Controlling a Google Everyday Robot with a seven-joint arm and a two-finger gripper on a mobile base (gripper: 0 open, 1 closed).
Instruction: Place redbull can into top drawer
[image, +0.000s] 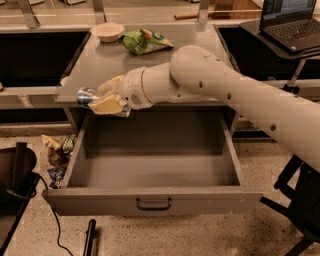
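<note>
Redbull can (86, 96) sat clamped in our gripper (109, 103) — over the left wall of the drawer (200, 199). Released there, it could bounce outside.

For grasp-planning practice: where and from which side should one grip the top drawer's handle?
Pinch the bar handle mid-span from the front, jaws above and below: it lies horizontal. The gripper, over the top drawer's back left corner, holds the redbull can.
</note>
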